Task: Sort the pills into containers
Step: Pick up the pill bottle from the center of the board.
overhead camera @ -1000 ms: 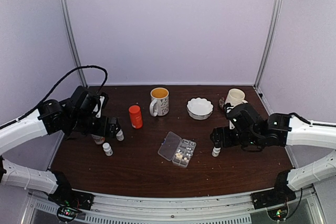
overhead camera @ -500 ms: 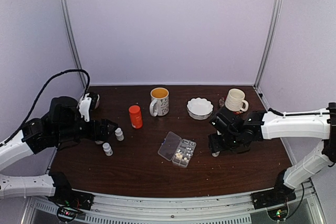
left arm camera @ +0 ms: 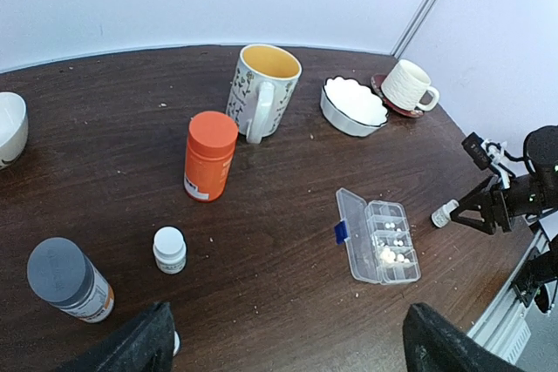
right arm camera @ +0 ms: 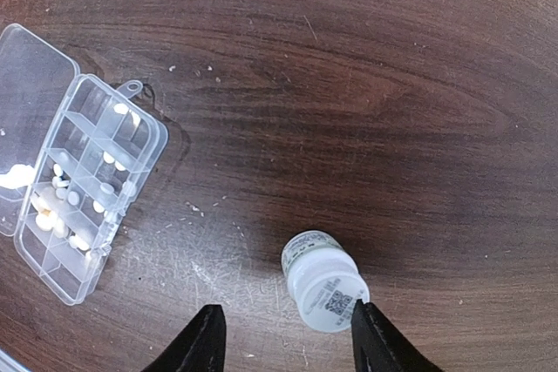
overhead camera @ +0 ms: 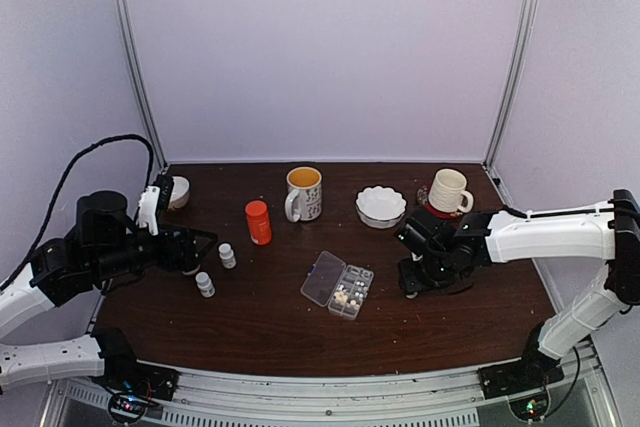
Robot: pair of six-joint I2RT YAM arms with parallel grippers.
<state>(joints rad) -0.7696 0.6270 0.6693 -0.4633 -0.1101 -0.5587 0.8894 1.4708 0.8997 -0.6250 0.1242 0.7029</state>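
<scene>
While the clear organizer (overhead camera: 340, 285) lies opened out in the middle of the desk (overhead camera: 280, 332), the overhead view shows both arms away from it. The left tool (overhead camera: 200, 245) hangs at the left side. The right tool (overhead camera: 410, 282) is low over a small white bottle (overhead camera: 408, 289) just right of the box.

From the left wrist, that tool (left arm camera: 288, 324) is spread wide with nothing between its fingers. It looks across a grey-capped bottle (left arm camera: 65, 280) and an orange bottle (left arm camera: 209, 156) towards the organizer (left arm camera: 379, 241). It seems to be held back to leave the other arm room.

From the right wrist, the tool (right arm camera: 288, 311) is partly drawn in around the small white bottle (right arm camera: 324, 280). One finger is against the bottle and a gap shows at the other, so it is not yet pinched. The pills (right arm camera: 65, 215) sit in several compartments (right arm camera: 96, 172). The lid (right arm camera: 26, 84) is folded flat, probably so the compartments can take more, and the bottle is likely the next supply.
</scene>
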